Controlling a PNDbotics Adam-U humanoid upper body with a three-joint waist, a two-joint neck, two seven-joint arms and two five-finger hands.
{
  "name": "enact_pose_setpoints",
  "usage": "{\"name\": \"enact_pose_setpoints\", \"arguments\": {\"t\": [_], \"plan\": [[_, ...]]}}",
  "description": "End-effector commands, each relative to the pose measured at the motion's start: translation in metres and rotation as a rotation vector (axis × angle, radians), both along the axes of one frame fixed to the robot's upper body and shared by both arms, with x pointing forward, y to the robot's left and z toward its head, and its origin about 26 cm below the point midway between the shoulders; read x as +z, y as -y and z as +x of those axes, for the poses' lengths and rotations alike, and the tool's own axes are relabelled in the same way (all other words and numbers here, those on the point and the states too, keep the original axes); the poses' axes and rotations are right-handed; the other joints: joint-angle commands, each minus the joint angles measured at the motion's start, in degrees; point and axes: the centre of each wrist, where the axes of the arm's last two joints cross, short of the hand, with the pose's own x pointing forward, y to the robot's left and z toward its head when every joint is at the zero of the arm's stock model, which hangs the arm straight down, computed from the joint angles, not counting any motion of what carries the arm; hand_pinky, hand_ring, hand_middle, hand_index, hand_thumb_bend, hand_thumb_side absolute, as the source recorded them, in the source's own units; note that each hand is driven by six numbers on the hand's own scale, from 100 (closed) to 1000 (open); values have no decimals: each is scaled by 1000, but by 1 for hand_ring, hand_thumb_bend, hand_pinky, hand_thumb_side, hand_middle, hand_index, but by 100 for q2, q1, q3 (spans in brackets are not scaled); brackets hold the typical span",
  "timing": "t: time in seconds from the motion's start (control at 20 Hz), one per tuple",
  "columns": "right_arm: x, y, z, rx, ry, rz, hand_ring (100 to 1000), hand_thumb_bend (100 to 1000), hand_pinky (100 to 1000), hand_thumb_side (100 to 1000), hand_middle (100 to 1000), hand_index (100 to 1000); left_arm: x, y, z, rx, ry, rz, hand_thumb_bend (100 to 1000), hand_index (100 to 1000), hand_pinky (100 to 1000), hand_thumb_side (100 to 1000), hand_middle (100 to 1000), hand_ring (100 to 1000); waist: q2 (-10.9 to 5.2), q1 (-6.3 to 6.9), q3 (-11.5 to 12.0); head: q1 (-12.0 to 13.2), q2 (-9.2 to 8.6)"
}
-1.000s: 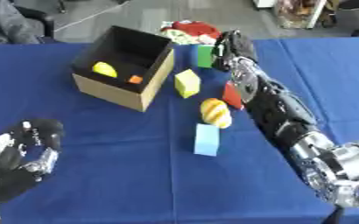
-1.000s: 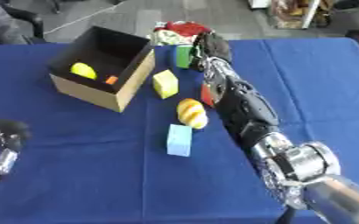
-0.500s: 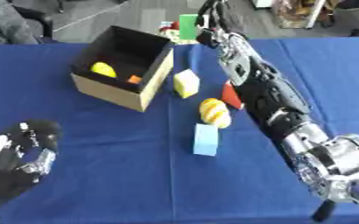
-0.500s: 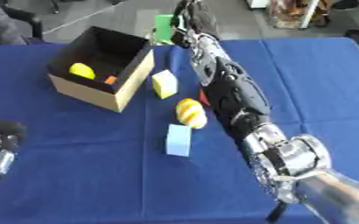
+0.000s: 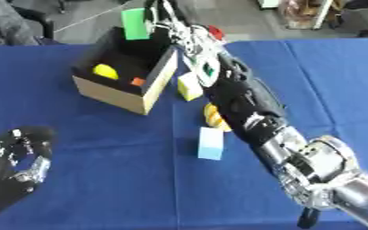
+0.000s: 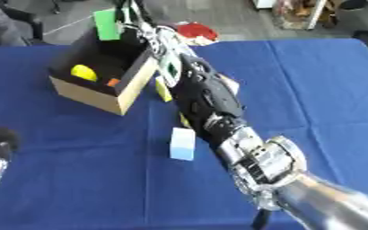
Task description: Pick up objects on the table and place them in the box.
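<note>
My right hand (image 5: 162, 19) is shut on a green block (image 5: 134, 23), holding it in the air above the far edge of the open cardboard box (image 5: 120, 95). Inside the box lie a yellow rounded piece (image 5: 105, 71) and a small orange piece (image 5: 138, 81). On the blue table, a pale yellow block (image 5: 190, 86) stands just right of the box. A yellow-orange fruit (image 5: 212, 117) is partly hidden by my right forearm. A light blue block (image 5: 211, 143) stands nearer to me. My left hand (image 5: 14, 164) rests open at the lower left.
A red object (image 6: 196, 31) lies at the table's far edge, behind my right arm. The arm stretches diagonally from the lower right across the table's middle. Blue cloth (image 5: 101, 193) covers the near part of the table. Floor and furniture show beyond the far edge.
My right hand has risen from the far part of the table with the green block and carried it left, over the box. The left hand has stayed where it was.
</note>
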Motion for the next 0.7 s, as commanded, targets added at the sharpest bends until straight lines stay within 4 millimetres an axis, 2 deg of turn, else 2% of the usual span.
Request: {"name": "enact_pose_setpoints", "arguments": {"t": [0.05, 0.1, 0.15, 0.2, 0.3, 0.55, 0.7], "plan": [[-11, -12, -2, 26, -50, -96, 639, 149, 821, 100, 554, 689, 7, 2, 0, -14, 23, -6, 106, 724, 736, 251, 655, 683, -59, 25, 10, -26, 20], [-17, -13, -3, 27, -73, -129, 679, 216, 832, 100, 623, 761, 6, 1, 0, -12, 22, -6, 107, 724, 736, 255, 655, 683, -55, 24, 11, -25, 20], [-22, -13, -4, 27, -89, -160, 691, 241, 835, 100, 647, 781, 6, 1, 0, -11, 21, -6, 106, 724, 736, 255, 655, 683, -52, 22, 9, -22, 22], [-24, -13, -4, 24, -94, -185, 721, 342, 844, 203, 718, 845, 6, 1, 0, -10, 21, -6, 107, 725, 736, 258, 655, 683, -49, 19, 6, -18, 22], [-23, -11, -3, 18, -81, -212, 738, 403, 854, 276, 758, 889, 6, 1, 0, -8, 20, -7, 108, 725, 736, 260, 654, 683, -47, 12, -4, -4, 23], [9, 0, -1, 31, 18, -163, 718, 362, 857, 266, 745, 890, 6, -1, 0, 0, 20, -5, 106, 725, 736, 260, 654, 682, -49, -14, -83, 23, 20], [37, 18, 0, 61, 61, -109, 716, 332, 860, 238, 738, 891, 6, -3, 0, 9, 21, -1, 105, 725, 736, 260, 653, 681, -56, -38, -150, 43, 18]]}}
